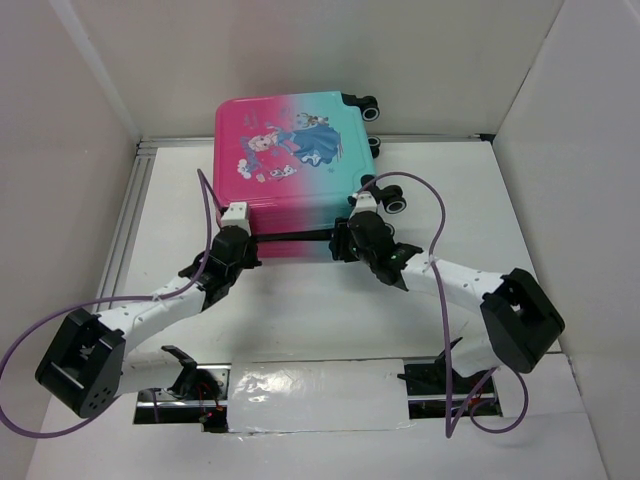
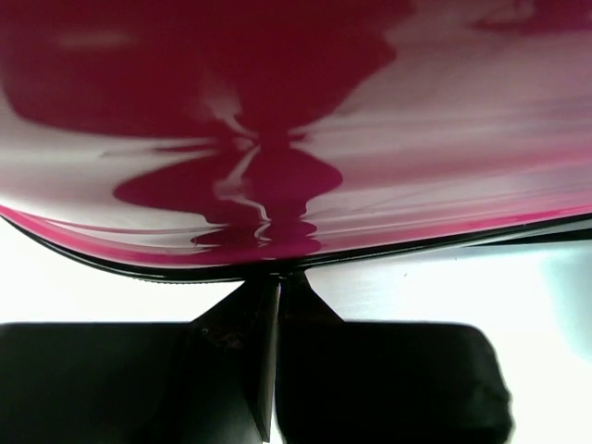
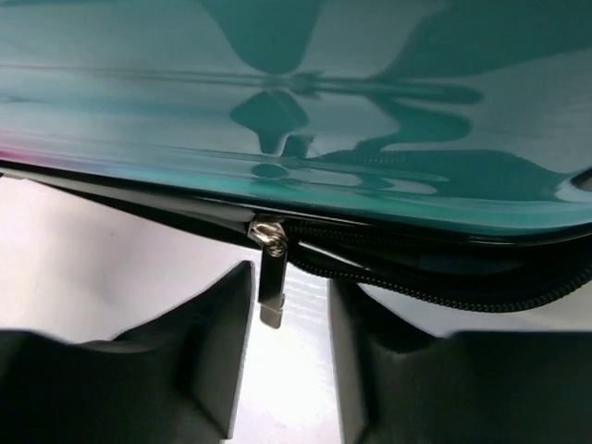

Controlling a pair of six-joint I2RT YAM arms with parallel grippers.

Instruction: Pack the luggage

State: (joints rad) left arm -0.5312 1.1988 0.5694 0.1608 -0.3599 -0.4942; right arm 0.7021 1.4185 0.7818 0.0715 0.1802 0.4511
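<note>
The luggage (image 1: 290,140) lies flat and closed at the back of the table, its shell fading pink to teal, with cartoon figures on top. My left gripper (image 1: 238,212) is shut, its tips (image 2: 277,282) against the black seam under the pink shell (image 2: 416,139); nothing shows between them. My right gripper (image 1: 362,205) is at the teal side's near edge. In the right wrist view it (image 3: 291,277) stands open with the silver zipper pull (image 3: 270,291) hanging between its fingers, close to the left one. Right of the slider the zip gapes below the teal shell (image 3: 370,111).
Black wheels (image 1: 396,203) stick out at the suitcase's right side. White walls (image 1: 70,150) enclose the table on three sides, with a metal rail (image 1: 130,215) along the left. Purple cables (image 1: 440,240) loop over both arms. A shiny taped patch (image 1: 310,395) lies between the arm bases.
</note>
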